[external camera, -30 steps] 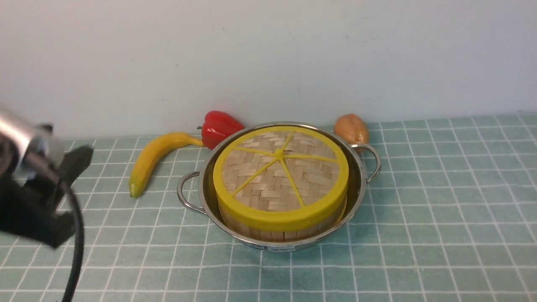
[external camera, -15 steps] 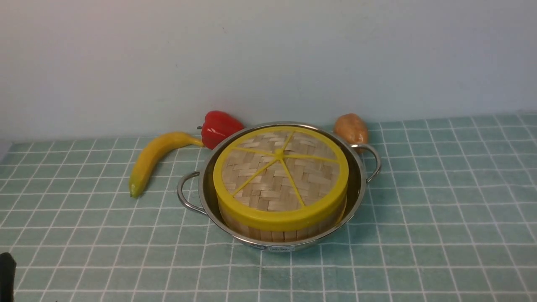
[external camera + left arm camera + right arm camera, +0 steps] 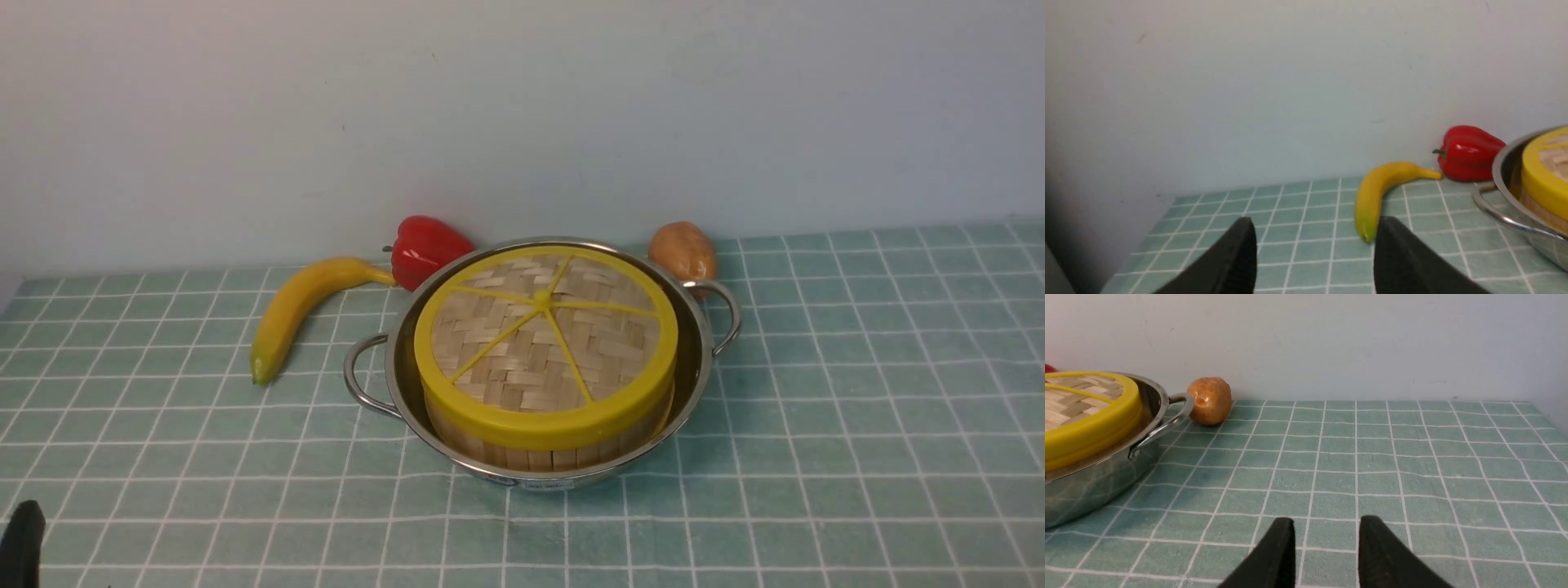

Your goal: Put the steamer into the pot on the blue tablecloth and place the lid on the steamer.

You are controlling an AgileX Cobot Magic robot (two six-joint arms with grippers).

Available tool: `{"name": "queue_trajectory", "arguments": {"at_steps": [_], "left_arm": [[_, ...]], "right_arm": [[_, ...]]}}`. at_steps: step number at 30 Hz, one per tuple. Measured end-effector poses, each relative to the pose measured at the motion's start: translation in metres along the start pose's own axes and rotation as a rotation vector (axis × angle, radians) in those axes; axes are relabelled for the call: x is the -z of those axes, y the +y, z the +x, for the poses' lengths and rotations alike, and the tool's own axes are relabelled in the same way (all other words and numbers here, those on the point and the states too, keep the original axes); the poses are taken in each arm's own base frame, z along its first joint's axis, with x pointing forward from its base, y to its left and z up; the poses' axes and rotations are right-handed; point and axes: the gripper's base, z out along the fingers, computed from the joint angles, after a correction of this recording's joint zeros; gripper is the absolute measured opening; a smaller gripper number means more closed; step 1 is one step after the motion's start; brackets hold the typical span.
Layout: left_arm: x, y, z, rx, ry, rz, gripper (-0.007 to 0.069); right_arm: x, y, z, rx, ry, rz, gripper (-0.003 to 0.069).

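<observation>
Left gripper [image 3: 1314, 245] gapes wide, empty, facing a banana [image 3: 1378, 192] and red pepper [image 3: 1470, 153]. Right gripper [image 3: 1325, 535] stands parted, empty, near a potato [image 3: 1209, 400]. Only the front view shows the whole lid [image 3: 545, 343] capping the steamer [image 3: 539, 453] inside the pot [image 3: 702, 359] on the blue tablecloth [image 3: 857, 425].

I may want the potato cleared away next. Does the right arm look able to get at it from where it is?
Probably yes. The right gripper is open and empty, and only bare tablecloth lies between it and the potato. The pot handle sits close beside the potato, so there is little room on that side.
</observation>
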Motion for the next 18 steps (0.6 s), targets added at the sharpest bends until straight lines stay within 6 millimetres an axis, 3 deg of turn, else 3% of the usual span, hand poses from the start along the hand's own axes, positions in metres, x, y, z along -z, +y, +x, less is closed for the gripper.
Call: {"name": "queue_trajectory", "arguments": {"at_steps": [11, 18], "left_arm": [[0.013, 0.005, 0.024, 0.071, 0.193, -0.076, 0.0368], [0.014, -0.002, 0.028, 0.05, 0.22, 0.01, 0.0368]], "right_arm": [[0.0, 0.0, 0.0, 0.0, 0.0, 0.0, 0.0242], [0.0, 0.0, 0.0, 0.0, 0.0, 0.0, 0.0242]]}}
